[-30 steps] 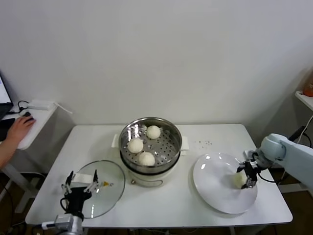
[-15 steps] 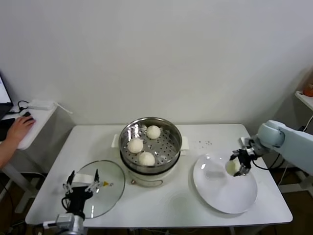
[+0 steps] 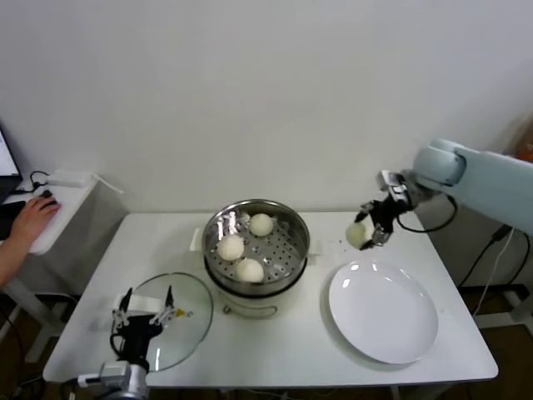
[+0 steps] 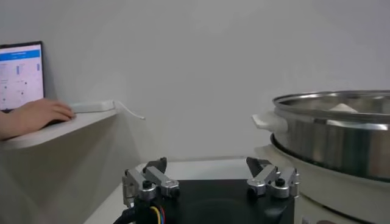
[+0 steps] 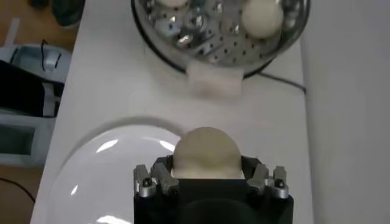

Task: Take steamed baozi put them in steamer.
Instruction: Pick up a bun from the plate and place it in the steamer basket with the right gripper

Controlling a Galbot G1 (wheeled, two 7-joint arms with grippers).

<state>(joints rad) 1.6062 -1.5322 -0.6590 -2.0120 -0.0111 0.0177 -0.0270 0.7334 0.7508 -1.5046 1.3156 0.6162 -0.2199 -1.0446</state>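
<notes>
My right gripper (image 3: 368, 231) is shut on a round off-white baozi (image 3: 358, 236) and holds it in the air above the table, between the white plate (image 3: 391, 321) and the steamer (image 3: 291, 225). The wrist view shows the baozi (image 5: 205, 152) clamped between the fingers. Three more baozi (image 3: 231, 247) lie in the shiny perforated steamer basket on its white cooker base. My left gripper (image 3: 143, 311) is open and empty, parked low at the front left over the glass lid (image 3: 187, 329); it also shows in the left wrist view (image 4: 210, 176).
The white plate lies bare at the right front. The glass lid lies flat left of the cooker. A side desk (image 3: 58, 208) with a person's hand (image 3: 33, 218) stands at the far left. A cable runs behind the cooker.
My right gripper has lifted the baozi off the plate and carried it up and left toward the steamer. The plate is now bare. The left arm has barely moved.
</notes>
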